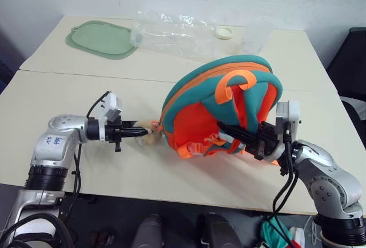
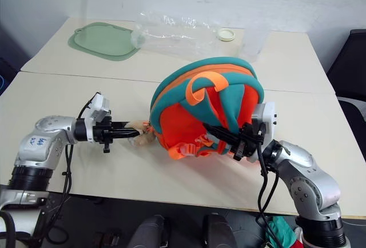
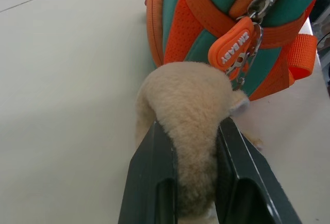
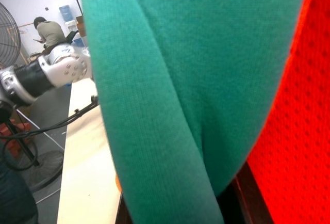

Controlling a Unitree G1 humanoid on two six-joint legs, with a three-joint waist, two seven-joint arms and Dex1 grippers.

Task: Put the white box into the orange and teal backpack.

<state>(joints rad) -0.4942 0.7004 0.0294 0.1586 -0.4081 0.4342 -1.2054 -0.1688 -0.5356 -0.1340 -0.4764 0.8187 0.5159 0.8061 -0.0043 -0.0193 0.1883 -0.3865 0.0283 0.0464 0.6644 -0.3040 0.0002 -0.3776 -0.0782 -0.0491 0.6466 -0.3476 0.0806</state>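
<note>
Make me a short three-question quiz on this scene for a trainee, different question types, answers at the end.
1. True or false: the left gripper is shut on the plush toy.
2. What does the right gripper hold? A) green mat B) teal strap of the backpack C) plastic bag
3. Fill in: the green mat lies at the table's far ____ corner, by the robot's sides.

Key: 1 true; 2 B; 3 left.
</note>
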